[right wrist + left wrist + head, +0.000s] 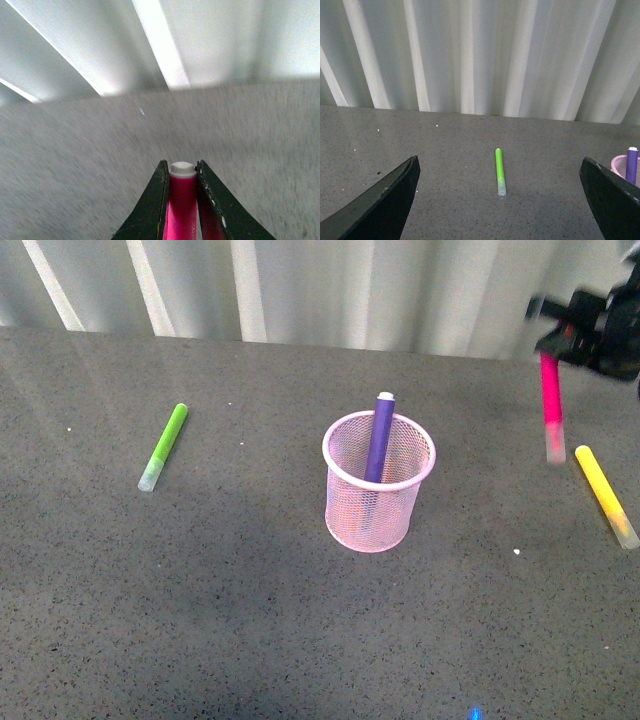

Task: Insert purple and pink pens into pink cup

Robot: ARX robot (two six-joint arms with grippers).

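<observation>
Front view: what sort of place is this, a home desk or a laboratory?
Most likely a staged test bench for a robot, not a home desk: a dark speckled tabletop, a pale ribbed backdrop behind it, and a pink cup, a green marker and a yellow marker set out well apart.

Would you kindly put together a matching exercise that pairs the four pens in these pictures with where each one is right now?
Things:
1. purple pen
2. pink pen
3. lime-green marker
4. yellow marker

Places:
A. lying on the table, on the right side of the pink cup
B. gripped by the right gripper, hanging cap-down
C. standing inside the pink cup, leaning on its rim
D. lying on the table, on the left side of the pink cup

Pairs: 1-C, 2-B, 3-D, 4-A.
</observation>
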